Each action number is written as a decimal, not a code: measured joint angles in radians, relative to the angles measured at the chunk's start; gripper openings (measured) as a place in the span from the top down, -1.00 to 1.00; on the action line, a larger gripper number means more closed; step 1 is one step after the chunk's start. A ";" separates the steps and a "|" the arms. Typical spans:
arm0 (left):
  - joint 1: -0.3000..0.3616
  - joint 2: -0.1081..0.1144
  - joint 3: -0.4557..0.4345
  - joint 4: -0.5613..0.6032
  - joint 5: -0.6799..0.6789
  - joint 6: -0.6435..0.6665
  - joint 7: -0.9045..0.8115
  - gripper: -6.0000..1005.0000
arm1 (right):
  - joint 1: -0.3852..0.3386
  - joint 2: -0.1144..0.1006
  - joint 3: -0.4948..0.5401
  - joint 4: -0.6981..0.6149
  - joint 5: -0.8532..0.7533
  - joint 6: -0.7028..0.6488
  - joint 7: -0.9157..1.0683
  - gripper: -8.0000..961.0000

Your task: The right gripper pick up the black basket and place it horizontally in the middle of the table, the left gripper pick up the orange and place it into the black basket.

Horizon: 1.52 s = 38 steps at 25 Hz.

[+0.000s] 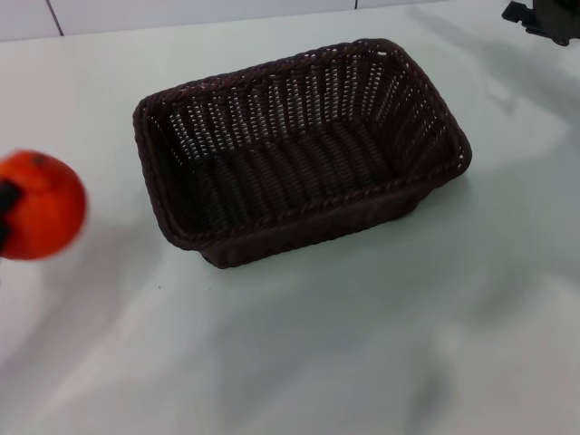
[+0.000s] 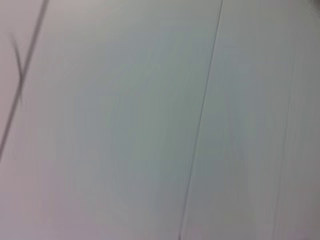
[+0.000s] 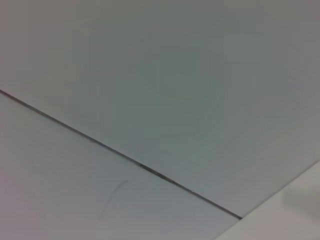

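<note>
The black wicker basket [image 1: 304,149] already sat empty mid-bench [image 1: 362,344], right gripper [image 1: 542,20] parked far right, fingers' state untellable; the orange [image 1: 41,204] hung at left edge, apparently gripped by the left gripper [image 1: 7,213], drop-in left.

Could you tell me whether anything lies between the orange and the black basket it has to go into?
Nothing visible does. The orange is at the left edge, held up by the left end effector, and only bare table lies between it and the black basket, whose inside is empty. The right end effector is parked far right.
</note>
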 joint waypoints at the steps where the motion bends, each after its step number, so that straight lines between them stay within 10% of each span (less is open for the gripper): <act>1: -0.001 -0.002 -0.021 -0.006 0.000 -0.020 -0.012 0.66 | -0.003 0.001 0.000 0.000 0.007 0.000 -0.005 -0.60; 8: -0.132 -0.064 -0.093 -0.085 0.008 -0.022 -0.126 0.73 | -0.016 0.026 -0.005 0.001 0.098 -0.002 -0.078 -0.60; 18: -0.339 -0.103 0.162 -0.151 0.048 0.345 -0.316 0.73 | -0.009 0.067 -0.008 0.017 0.128 -0.005 -0.165 -0.60; 26: -0.315 -0.107 0.147 -0.175 0.026 0.331 -0.316 0.22 | -0.016 0.074 0.000 0.028 0.160 -0.006 -0.212 -0.60; 34: -0.206 -0.114 -0.045 -0.039 -0.163 0.128 -0.043 -0.72 | -0.013 0.094 -0.006 0.031 0.286 -0.002 -0.460 -0.60; 38: -0.137 -0.114 -0.168 0.069 -0.257 -0.017 0.087 -0.78 | -0.010 0.113 -0.004 0.048 0.392 0.000 -0.746 -0.60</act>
